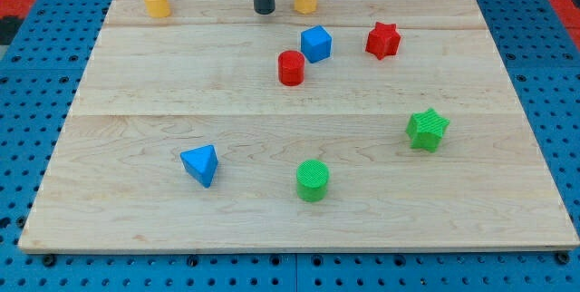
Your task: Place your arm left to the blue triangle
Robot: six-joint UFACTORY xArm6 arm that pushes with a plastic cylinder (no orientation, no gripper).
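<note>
Still early: my tip (264,11), bare rod holding nothing, sits far from the blue triangle (200,164); it must cross to the triangle's left.

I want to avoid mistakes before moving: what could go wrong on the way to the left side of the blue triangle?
1. My tip sits at the view's top, far from the blue triangle; a path bending right could bump the red cylinder.
2. Coming straight at the triangle may push it instead of stopping at its left.
</note>
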